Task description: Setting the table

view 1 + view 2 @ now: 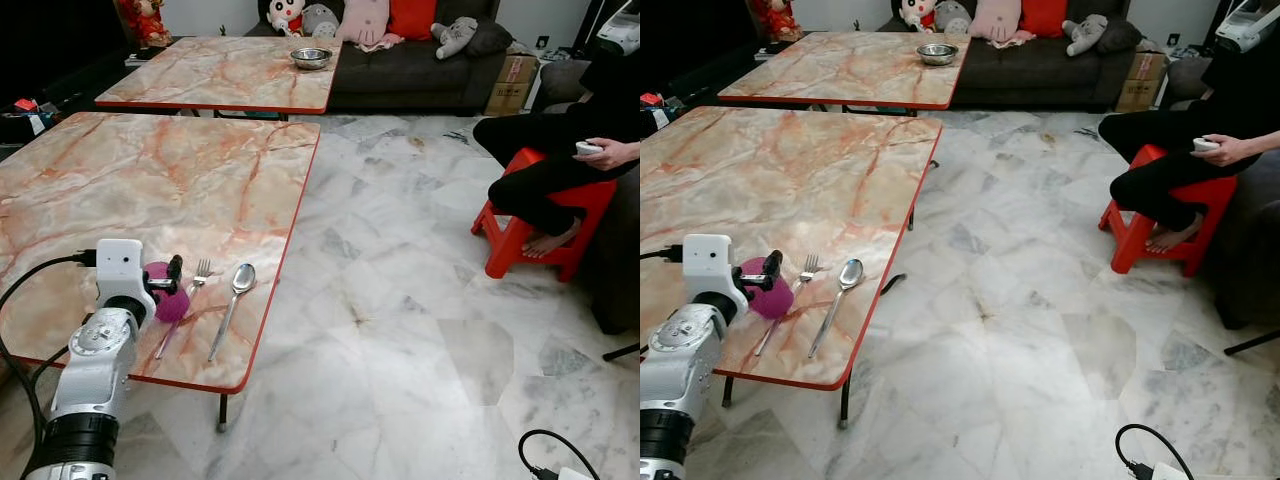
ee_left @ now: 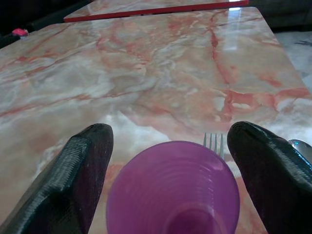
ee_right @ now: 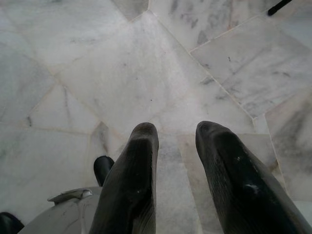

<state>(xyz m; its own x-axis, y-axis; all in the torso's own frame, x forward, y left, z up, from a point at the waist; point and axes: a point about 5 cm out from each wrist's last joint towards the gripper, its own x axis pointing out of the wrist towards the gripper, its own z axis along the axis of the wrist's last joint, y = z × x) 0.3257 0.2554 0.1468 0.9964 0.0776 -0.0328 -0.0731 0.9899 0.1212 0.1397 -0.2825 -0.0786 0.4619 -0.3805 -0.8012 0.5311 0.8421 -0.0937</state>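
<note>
A purple cup (image 2: 173, 190) stands near the front edge of the marble table (image 1: 150, 170), just left of a fork (image 1: 191, 293) and a spoon (image 1: 236, 293) lying side by side. My left gripper (image 2: 170, 146) reaches over the table edge, and its two black fingers (image 2: 78, 175) stand open on either side of the cup. In the left eye view the cup (image 1: 170, 303) is half hidden behind the wrist. The right gripper (image 3: 176, 134) hangs over the marble floor, a narrow gap between its fingers and nothing in it.
A second marble table (image 1: 230, 75) behind carries a steel bowl (image 1: 311, 57). A dark sofa (image 1: 420, 75) with cushions and toys stands at the back. A person sits on a red stool (image 1: 545, 225) at the right. A black cable (image 1: 550, 447) lies on the floor.
</note>
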